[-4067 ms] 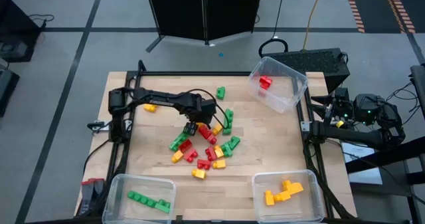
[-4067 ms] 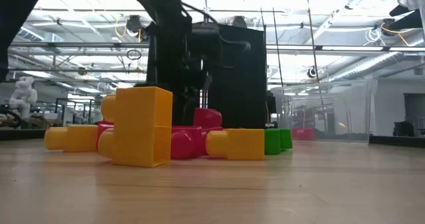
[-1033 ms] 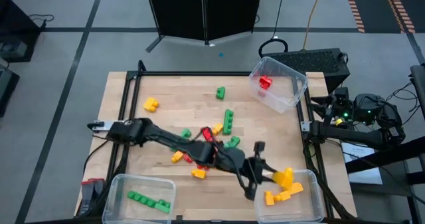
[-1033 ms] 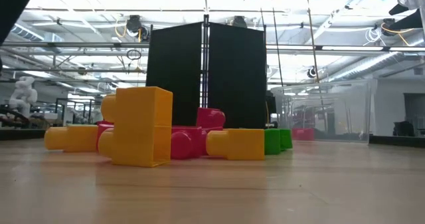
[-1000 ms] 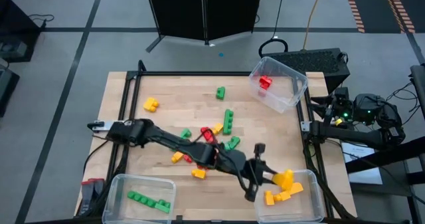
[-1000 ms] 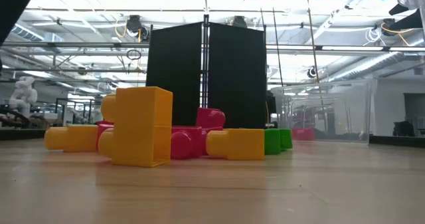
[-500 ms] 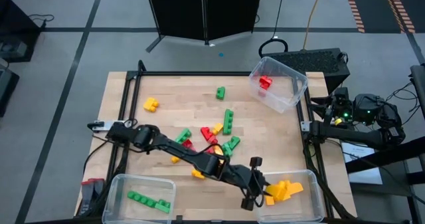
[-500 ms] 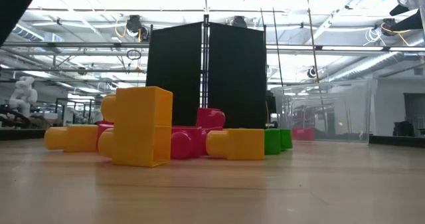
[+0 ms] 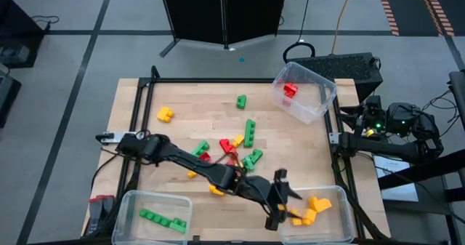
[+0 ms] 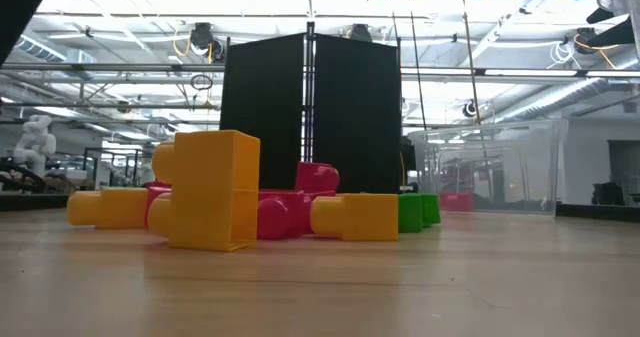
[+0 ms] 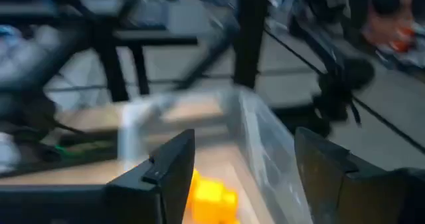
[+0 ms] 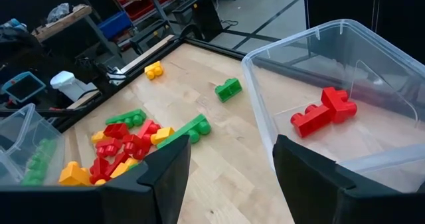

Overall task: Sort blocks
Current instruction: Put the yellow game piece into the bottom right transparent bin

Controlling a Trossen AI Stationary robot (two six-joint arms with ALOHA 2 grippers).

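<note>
My left gripper (image 9: pixel 289 205) reaches across to the near-right clear bin (image 9: pixel 341 223) and stands open over its left rim, touching nothing. In the left wrist view a yellow block (image 11: pixel 209 197) lies in that bin below the open fingers (image 11: pixel 174 171). Several yellow blocks (image 9: pixel 311 209) rest on the bin's floor. A pile of red, green and yellow blocks (image 9: pixel 232 154) lies mid-table, and the low view shows it close up (image 10: pixel 205 189). My right gripper (image 12: pixel 232 177) waits open off the table's right edge, beside the far-right bin.
The far-right bin (image 9: pixel 320 103) holds a red block (image 9: pixel 290 90). The near-left bin (image 9: pixel 131 201) holds green blocks (image 9: pixel 163 219). Loose on the table lie a green block (image 9: pixel 240 100), a long green one (image 9: pixel 250 132) and a yellow one (image 9: pixel 165 114).
My left gripper carried a yellow block up and toward the table's near edge, over the near-right bin. It then opened and let go. The block now lies in the bin among the other yellow ones.
</note>
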